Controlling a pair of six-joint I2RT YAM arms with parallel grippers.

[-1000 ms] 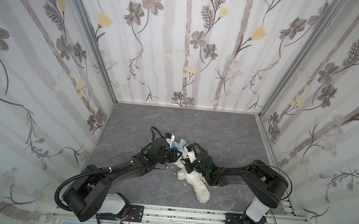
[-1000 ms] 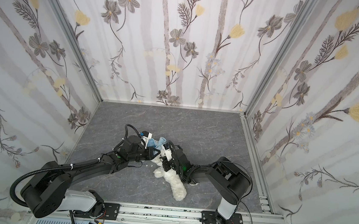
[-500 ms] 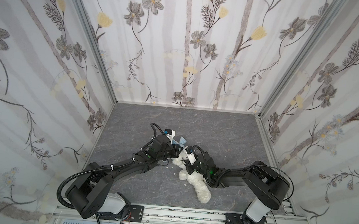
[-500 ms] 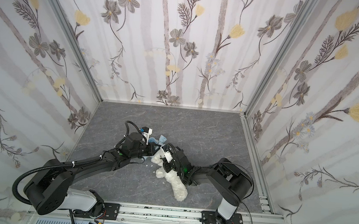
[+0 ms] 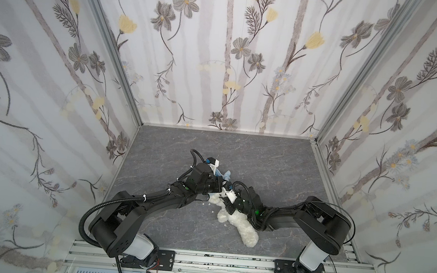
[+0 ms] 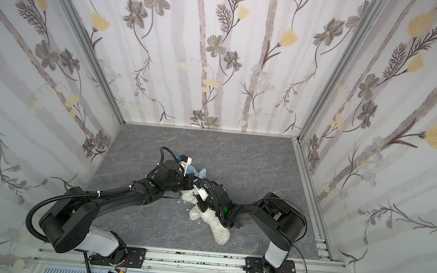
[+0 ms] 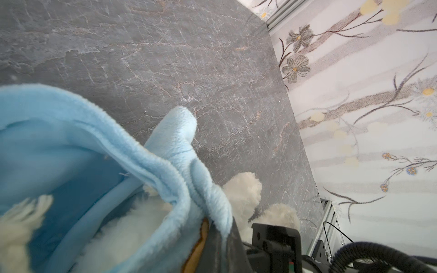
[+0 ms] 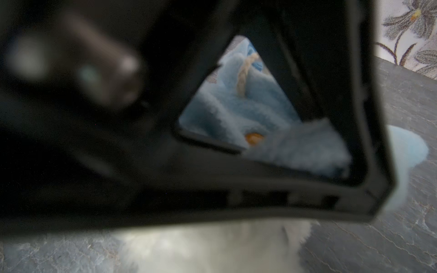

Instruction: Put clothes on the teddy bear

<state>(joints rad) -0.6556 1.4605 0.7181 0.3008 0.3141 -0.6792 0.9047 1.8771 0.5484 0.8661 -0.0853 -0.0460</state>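
Clamped tight, the left gripper point(image 5: 221, 187) has the hem of the light-blue hoodie point(image 5: 226, 175). From its wrist camera I see the fleece bunched against one dark finger point(image 7: 217, 250). The right gripper point(image 5: 225, 197) sits nose to nose with it, at its 6 o'clock in both top views. Its own camera is blurred and mostly blocked by black hardware, so I cannot tell whether its jaws are apart or together, or whether they hold anything.

The grey stone-patterned table point(image 5: 277, 161) fills the cell floor. The left arm point(image 5: 152, 204) reaches in from 8 o'clock and the right arm point(image 5: 299, 220) from 4 o'clock, meeting near the table's middle. The teddy bear point(image 5: 242, 225) lies flat there, white and fluffy. Its legs stretch toward 5 o'clock and its upper end is tucked under the two grippers. The hoodie sits at the bear's 12 o'clock end, and in the left wrist view I see white fur inside its opening. Smaller again, a cream drawstring point(image 8: 243, 75) crosses the blue fleece, and an orange patch point(image 7: 201, 238) lies right against that dark finger.
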